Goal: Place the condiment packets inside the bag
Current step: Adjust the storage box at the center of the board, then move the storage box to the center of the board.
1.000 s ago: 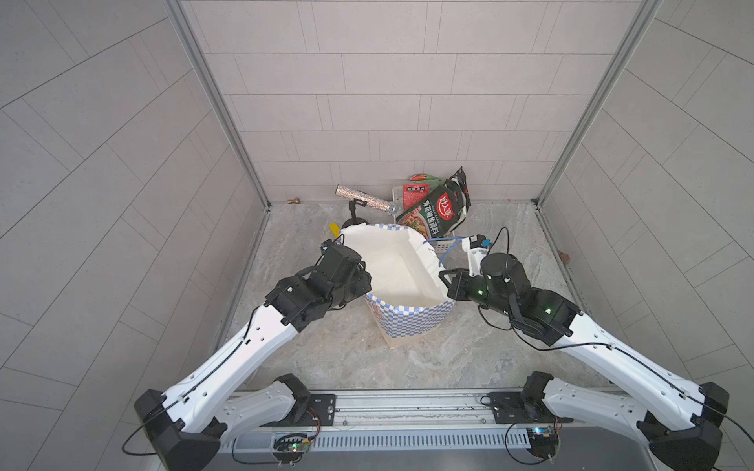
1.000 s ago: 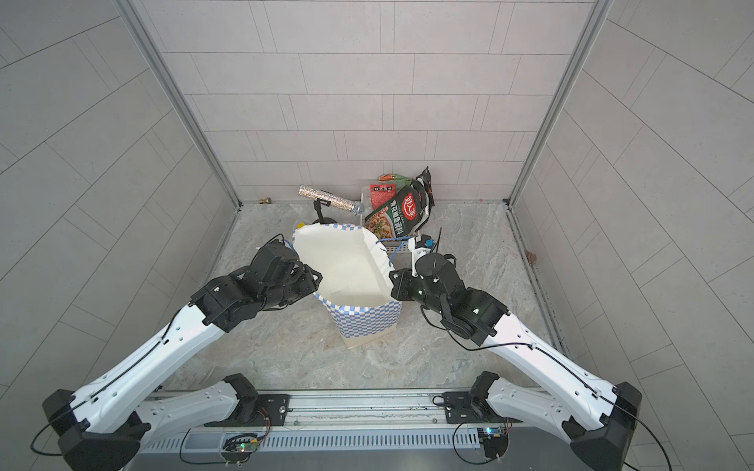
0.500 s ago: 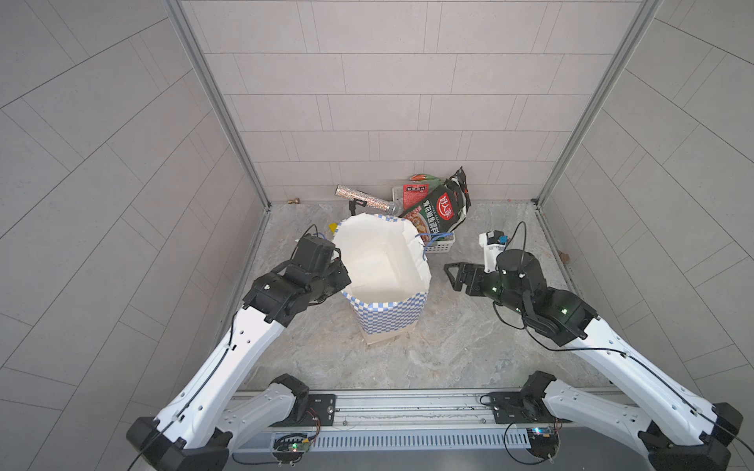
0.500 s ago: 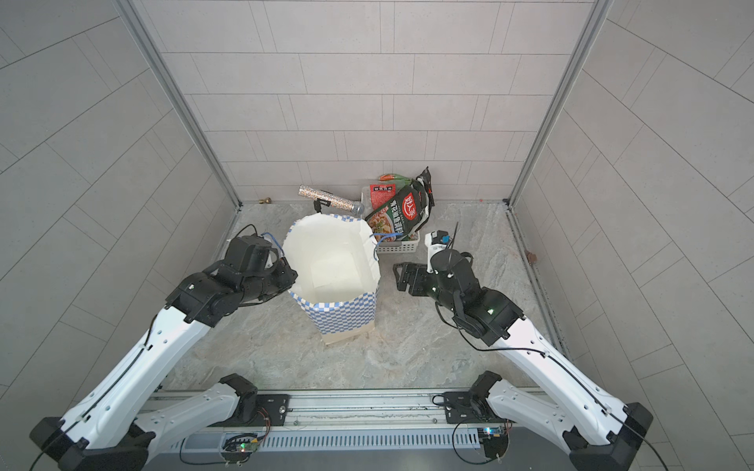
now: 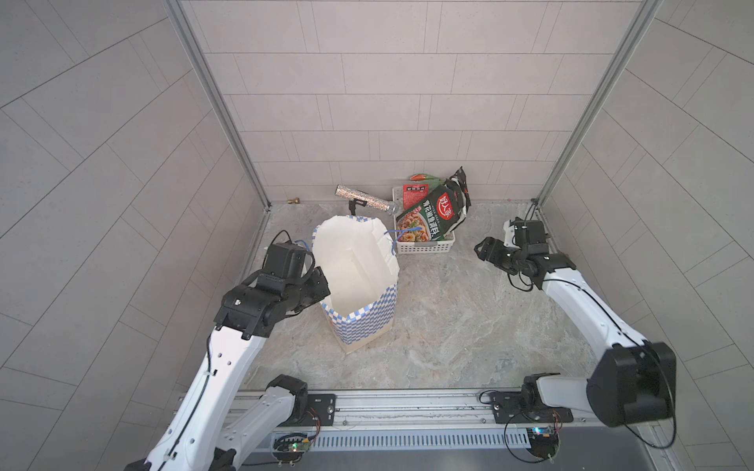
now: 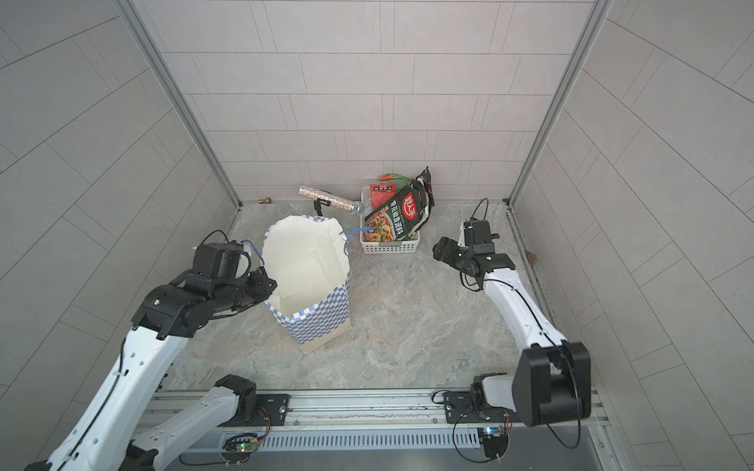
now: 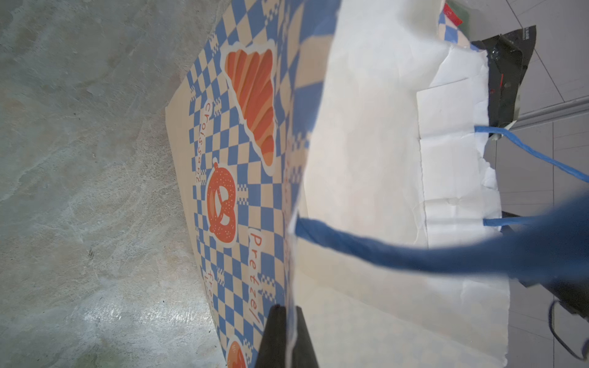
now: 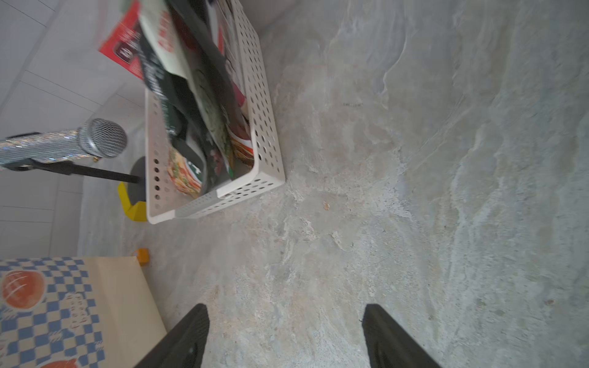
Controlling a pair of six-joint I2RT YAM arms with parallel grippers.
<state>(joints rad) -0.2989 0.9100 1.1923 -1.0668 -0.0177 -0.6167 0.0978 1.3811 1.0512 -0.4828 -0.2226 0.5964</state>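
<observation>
The blue-and-white checkered bag [image 5: 369,322] [image 6: 322,318] stands open on the stone floor, white inside. My left gripper [image 5: 320,281] [image 6: 271,285] is shut on the bag's left rim; in the left wrist view the gripper [image 7: 288,321] pinches the paper edge of the bag [image 7: 223,143], with a blue cord handle [image 7: 398,251] across the view. The condiment packets [image 5: 428,216] [image 6: 393,218] [image 8: 197,105], green, dark and red, stand in a white basket behind the bag. My right gripper [image 5: 481,248] [image 6: 438,246] [image 8: 285,307] is open and empty, right of the basket.
The white perforated basket [image 5: 424,246] [image 6: 389,246] [image 8: 264,105] sits at the back by the wall. A glittery silver microphone [image 5: 363,198] [image 6: 326,198] [image 8: 47,149] on a stand is left of it, with yellow blocks [image 8: 134,207] below. A bag corner [image 8: 47,306] shows in the right wrist view.
My right gripper let go of the bag's right rim, opened and drew back to the right. My left gripper closed on the left rim and the bag shifted left.
</observation>
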